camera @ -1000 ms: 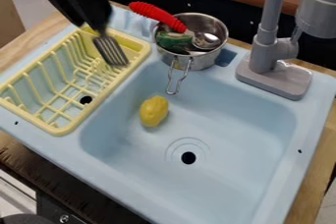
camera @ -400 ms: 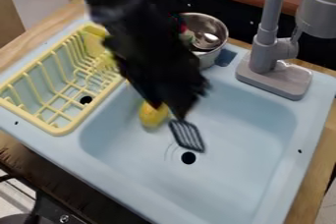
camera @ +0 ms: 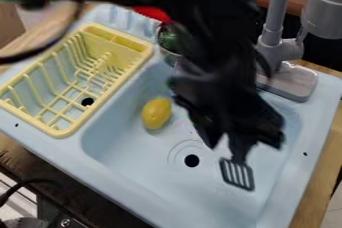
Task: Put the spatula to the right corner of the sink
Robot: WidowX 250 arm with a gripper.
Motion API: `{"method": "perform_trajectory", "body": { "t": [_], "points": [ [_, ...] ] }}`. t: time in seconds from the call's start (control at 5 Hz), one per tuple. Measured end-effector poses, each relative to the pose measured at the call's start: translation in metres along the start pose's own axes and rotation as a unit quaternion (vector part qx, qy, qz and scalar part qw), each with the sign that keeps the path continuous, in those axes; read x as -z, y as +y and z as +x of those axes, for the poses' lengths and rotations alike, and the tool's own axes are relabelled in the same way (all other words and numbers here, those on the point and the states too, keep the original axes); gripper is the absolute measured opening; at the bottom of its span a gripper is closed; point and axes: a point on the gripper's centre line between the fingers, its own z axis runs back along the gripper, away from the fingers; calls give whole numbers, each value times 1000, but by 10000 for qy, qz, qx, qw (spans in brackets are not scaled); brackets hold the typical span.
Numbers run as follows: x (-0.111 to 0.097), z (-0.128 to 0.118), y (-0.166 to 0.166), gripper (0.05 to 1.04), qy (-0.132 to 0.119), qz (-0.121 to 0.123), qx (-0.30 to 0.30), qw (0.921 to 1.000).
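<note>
The spatula [camera: 237, 174] is just below the jaws. Its slotted head points down and a little to the right in the view, over the right half of the sink [camera: 294, 182]. The jaws are closed around its upper part, one on each side of it, so the spatula is held fast. Whether the head touches the sink floor, I cannot tell.

Of the task, the picking up is done, and the carrying seems to me nearly done, since the head is already past the drain hole [camera: 192, 160], which is to the left of the jaws and a little lower. Left to do, in my judgement, are a short move further to the right, then the lowering and the release. Which corner is meant, the one nearer the tap or the lower one, I cannot say surely.

The lemon [camera: 156, 113] lies on the sink floor, to the left of the jaws, well apart from the spatula. Further to the left of the jaws is the yellow dish rack [camera: 111, 93]. Above them, in the view, is the black arm [camera: 220, 47], and above and to the right is the grey tap [camera: 320, 2]. The wooden tabletop [camera: 320, 177] shows to the right, beyond the sink's edge.
</note>
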Motion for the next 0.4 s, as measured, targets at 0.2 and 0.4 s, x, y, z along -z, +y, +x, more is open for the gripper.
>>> {"method": "perform_trajectory", "body": {
  "t": [0.2, 0.4],
  "points": [
    [21, 2, -11, 403, -244, 149, -75, 9996],
    [44, 9, -16, 403, -385, 349, -159, 9985]
  ]
}}
